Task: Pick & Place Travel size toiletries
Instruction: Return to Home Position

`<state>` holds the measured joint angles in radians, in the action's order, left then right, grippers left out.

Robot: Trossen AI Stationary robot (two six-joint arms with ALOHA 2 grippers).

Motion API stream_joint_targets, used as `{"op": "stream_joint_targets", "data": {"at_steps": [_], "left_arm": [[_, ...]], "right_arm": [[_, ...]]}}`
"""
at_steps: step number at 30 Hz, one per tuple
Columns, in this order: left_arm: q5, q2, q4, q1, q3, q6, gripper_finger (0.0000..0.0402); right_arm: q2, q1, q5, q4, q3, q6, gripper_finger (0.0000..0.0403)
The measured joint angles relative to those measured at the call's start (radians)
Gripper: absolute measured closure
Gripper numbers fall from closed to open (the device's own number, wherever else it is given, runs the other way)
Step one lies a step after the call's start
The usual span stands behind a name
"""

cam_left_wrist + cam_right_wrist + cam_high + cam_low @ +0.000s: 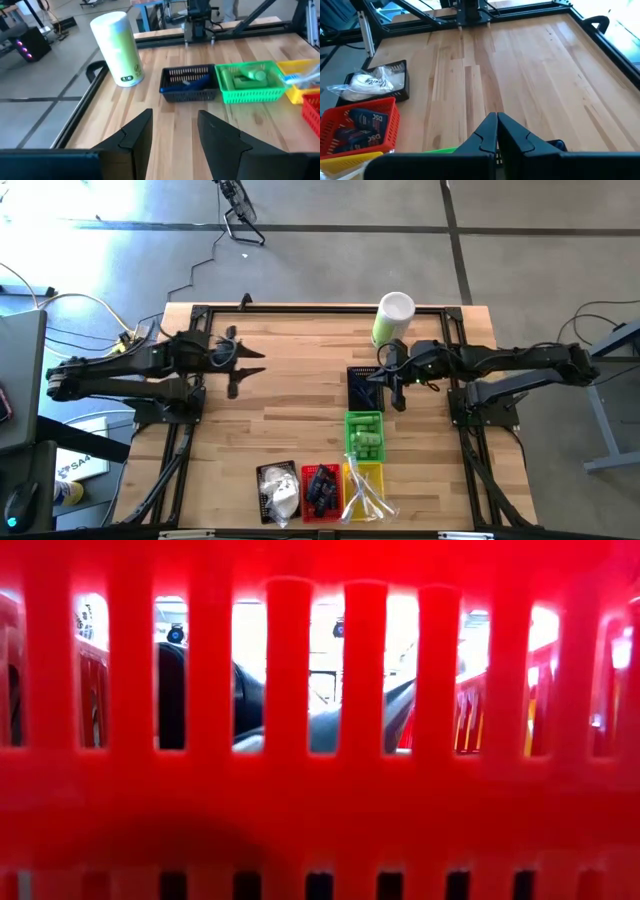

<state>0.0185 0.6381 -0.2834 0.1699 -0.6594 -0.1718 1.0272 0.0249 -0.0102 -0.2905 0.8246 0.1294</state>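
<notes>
Right gripper (496,120) pinched closed, hovering, wooden table (530,75) stretching ahead; left gripper (175,114) partly open, grey floor (40,90) beyond.

The red basket (320,830) blocks your low view; only dark blurred shapes show through its slots. Your right hand (496,118) hides most of the green basket (441,149) from its own wrist camera.

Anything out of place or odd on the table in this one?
The clear-wrapped sticks poke out over the rim of the yellow basket instead of lying inside it. The red basket stands right against the low camera and blocks almost all of that view. Nothing looks spilled or damaged.
</notes>
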Motion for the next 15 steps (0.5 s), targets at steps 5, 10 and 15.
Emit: {"op": "stream_joint_targets", "data": {"at_steps": [5, 10, 15], "left_arm": [[0.000, -0.131, -0.105, 0.000, 0.000, -0.030, 0.0250], [-0.020, -0.243, -0.151, 0.000, 0.001, -0.058, 0.0250], [-0.027, -0.330, -0.204, 0.000, 0.001, -0.056, 0.0250]], "right_arm": [[-0.002, 0.005, 0.005, 0.001, 0.000, -0.014, 0.0399], [-0.001, 0.005, 0.005, 0.001, 0.000, -0.031, 0.0399], [-0.001, 0.005, 0.005, 0.001, 0.000, -0.030, 0.0399]]}}
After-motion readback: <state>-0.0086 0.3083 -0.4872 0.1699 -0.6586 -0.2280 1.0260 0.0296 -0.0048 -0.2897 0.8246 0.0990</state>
